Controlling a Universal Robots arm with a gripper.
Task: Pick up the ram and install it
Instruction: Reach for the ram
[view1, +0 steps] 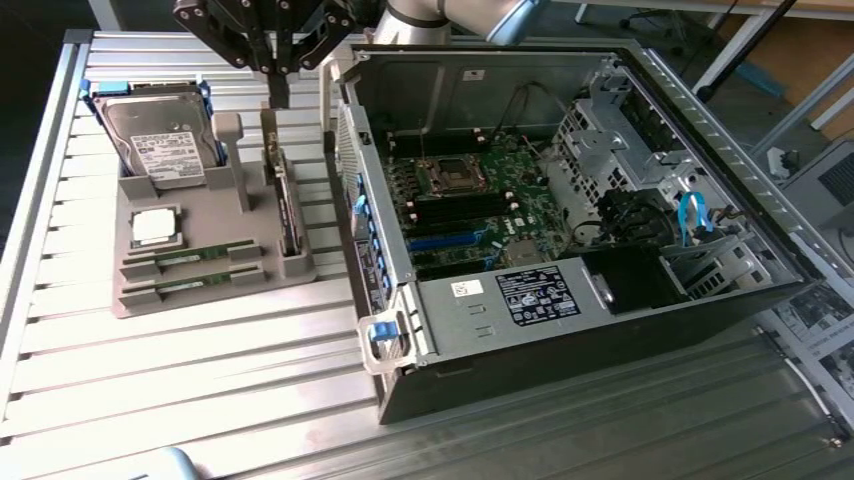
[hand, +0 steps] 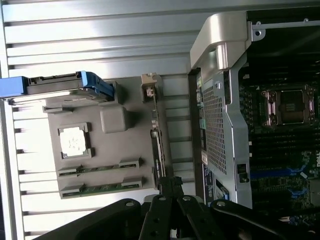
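Two identical green ram sticks lie side by side in slots at the front of a grey holder tray (view1: 200, 305): one ram stick (view1: 203, 256) (hand: 100, 168) sits nearer the silver processor chip, its twin (view1: 200, 280) (hand: 102, 187) nearer the tray's front edge. My gripper (view1: 278, 98) (hand: 171, 184) hangs shut and holds nothing. It is above the far end of the tray, over the upright expansion card (view1: 284, 205) (hand: 158, 145), well apart from both sticks. The open computer case (view1: 441, 340) shows its motherboard (view1: 481, 205) (hand: 280, 145).
On the tray also stand a hard drive (view1: 158, 140) (hand: 60, 86) in a blue bracket and a square silver processor chip (view1: 155, 227) (hand: 75, 141). The case wall (hand: 220, 130) rises right beside the tray. Everything rests on a slatted metal table (view1: 160, 380).
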